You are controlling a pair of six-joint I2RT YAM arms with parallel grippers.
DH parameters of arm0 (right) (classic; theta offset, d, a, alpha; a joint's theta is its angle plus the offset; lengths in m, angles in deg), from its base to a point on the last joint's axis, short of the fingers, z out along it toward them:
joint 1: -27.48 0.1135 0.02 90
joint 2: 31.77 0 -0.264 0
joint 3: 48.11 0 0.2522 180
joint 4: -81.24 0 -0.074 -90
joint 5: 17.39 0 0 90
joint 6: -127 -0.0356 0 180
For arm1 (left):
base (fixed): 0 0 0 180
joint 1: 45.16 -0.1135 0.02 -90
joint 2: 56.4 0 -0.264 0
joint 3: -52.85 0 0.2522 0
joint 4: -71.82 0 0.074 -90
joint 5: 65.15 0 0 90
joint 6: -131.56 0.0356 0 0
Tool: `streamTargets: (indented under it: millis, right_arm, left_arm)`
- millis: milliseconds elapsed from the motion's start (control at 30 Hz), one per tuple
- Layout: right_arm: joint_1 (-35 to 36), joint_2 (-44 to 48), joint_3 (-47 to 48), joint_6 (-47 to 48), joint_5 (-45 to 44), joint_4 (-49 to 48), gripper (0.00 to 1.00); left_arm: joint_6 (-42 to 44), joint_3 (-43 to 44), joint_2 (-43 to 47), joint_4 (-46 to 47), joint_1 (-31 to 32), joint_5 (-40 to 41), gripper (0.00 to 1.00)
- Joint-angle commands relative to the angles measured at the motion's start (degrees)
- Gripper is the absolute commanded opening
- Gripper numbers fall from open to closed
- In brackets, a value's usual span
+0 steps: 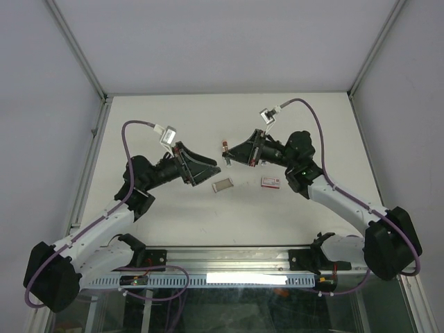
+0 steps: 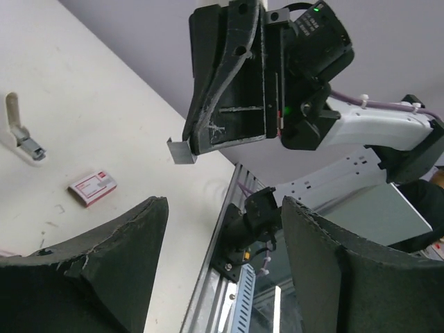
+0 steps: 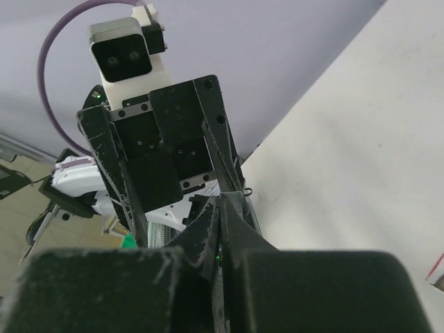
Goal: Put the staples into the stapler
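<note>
The staples box [image 1: 270, 182] lies flat on the tabletop [image 1: 173, 222], beside the right arm's wrist. It looks like light, thin card that would slide on the smooth surface and crush under a hard squeeze. I'd pinch it gently across its 2 long edges.

The left gripper [image 1: 210, 173] hangs with its fingers spread wide, holding nothing. The right gripper [image 2: 191, 142] has its fingers pressed together on a small grey metal piece [image 2: 182, 151]. It may be a staple strip, but I can't tell.

A cream-handled stapler [image 2: 21, 135] shows only in the left wrist view, and I can't find it from overhead. I can't see whether the box is open.
</note>
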Motion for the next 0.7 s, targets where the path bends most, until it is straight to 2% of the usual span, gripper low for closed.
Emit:
streamTargets:
  millis: [0,233,533,667]
  right_arm:
    - [-0.15,2.53,-0.58,-4.05,4.34,-11.14,0.00]
    - [-0.13,2.92,-0.83,-4.44,5.78,-12.10,0.00]
    - [-0.18,2.77,-0.88,-4.85,6.75,-12.94,0.00]
    - [-0.19,2.59,-0.79,-4.88,7.16,-12.98,0.00]
  left_arm:
    - [-1.11,3.88,-1.37,7.51,2.00,-0.79,0.66]
    - [-0.83,5.02,-3.70,7.84,4.43,0.41,0.52]
    - [-1.07,5.28,-4.49,7.99,5.04,1.50,0.42]
    - [-1.09,5.40,-4.38,8.64,5.08,1.60,0.42]
